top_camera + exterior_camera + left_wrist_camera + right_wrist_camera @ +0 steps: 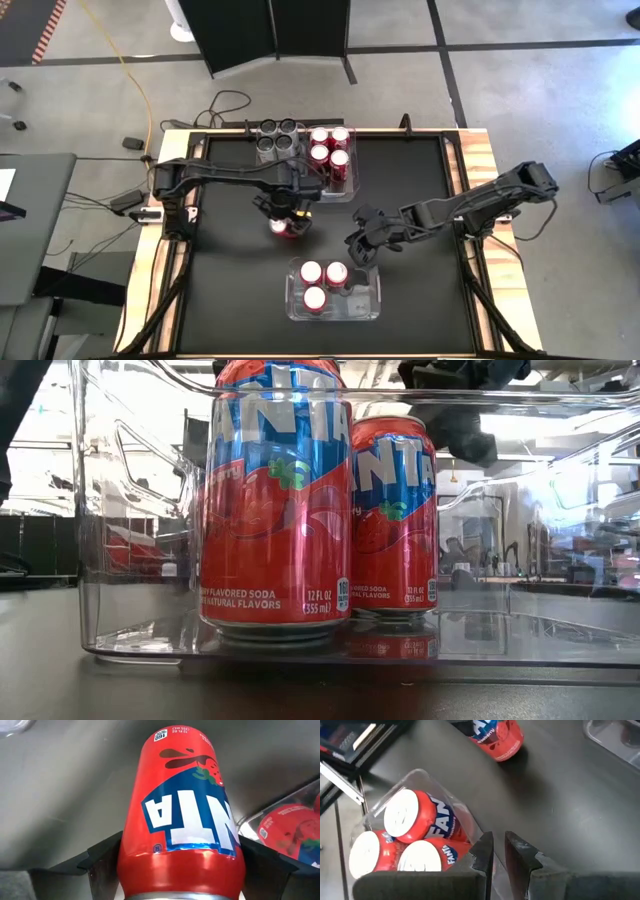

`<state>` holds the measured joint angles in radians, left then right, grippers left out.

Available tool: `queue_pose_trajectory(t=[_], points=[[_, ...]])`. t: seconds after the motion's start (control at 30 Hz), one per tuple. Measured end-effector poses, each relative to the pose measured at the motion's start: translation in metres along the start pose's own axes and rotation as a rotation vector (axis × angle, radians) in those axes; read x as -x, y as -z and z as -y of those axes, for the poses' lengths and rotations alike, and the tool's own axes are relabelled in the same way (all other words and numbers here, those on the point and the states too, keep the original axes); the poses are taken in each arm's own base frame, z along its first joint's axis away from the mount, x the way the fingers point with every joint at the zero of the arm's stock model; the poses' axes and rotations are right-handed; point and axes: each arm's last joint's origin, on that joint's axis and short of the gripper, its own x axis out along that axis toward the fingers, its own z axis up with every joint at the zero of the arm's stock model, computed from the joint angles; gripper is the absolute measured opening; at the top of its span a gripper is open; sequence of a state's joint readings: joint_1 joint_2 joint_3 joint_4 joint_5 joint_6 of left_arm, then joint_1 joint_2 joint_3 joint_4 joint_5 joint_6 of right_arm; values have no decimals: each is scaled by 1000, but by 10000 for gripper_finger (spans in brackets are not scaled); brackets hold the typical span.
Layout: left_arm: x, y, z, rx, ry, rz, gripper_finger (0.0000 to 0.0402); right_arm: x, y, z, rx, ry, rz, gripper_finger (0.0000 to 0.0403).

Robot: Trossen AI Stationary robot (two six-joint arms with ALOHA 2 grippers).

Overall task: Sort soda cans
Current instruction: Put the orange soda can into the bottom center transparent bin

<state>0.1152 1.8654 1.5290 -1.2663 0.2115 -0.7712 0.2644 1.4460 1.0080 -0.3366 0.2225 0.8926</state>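
Observation:
My left gripper (pixel 285 210) (pixel 182 862) is shut on a red soda can (pixel 288 229) (pixel 182 805) over the table's middle, just near of the far bins; the right wrist view also shows that can (pixel 497 737). My right gripper (pixel 360 246) (pixel 500 852) hovers slightly open beside the near clear bin (pixel 368 300), touching nothing. Three red cans (pixel 322 281) (pixel 415 827) stand upright in that near bin, and the low view shows two of them (pixel 275 510). A far bin holds several red cans (pixel 331 150). The bin next to it holds several silver-grey cans (pixel 278 139). My left gripper pinches the red can's upper wall just below its silver top rim (pixel 180 882), one finger (pixel 102 855) on each side. The fingers come from above, pointing down, and the can stays upright below them. Whether its base rests on the mat, I cannot tell.
The black mat (pixel 225 290) covers the table inside a wooden frame (pixel 480 160). The clear bins sit at the far middle and the near middle, with open mat to the left and right of them. Cables lie on the floor beyond the table's far left corner.

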Motion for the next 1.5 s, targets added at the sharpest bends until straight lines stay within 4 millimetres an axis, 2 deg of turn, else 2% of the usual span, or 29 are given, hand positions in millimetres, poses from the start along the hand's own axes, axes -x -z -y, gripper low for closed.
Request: queue_pose_trajectory(t=[0.33, 0.73, 1.03, 1.2, 1.33, 1.5], points=[[2, -6, -5, -14, 46, -30, 312, 2, -21, 15, 40, 21, 42, 66], [4, -12, -11, 12, 98, -63, 313, -2, -42, 37, 124, 12, 11, 66], [6, -19, -4, 11, 196, -17, 379, -3, -56, 53, 162, 1, -2, 66], [6, -20, -2, 32, 211, -2, 392, -3, -58, 56, 180, 7, -1, 66], [18, -17, 3, 7, 222, 18, 393, -3, -55, 52, 243, -23, -21, 66], [44, -10, 19, -53, 256, 86, 393, -3, -50, 46, 336, -46, -33, 66]])
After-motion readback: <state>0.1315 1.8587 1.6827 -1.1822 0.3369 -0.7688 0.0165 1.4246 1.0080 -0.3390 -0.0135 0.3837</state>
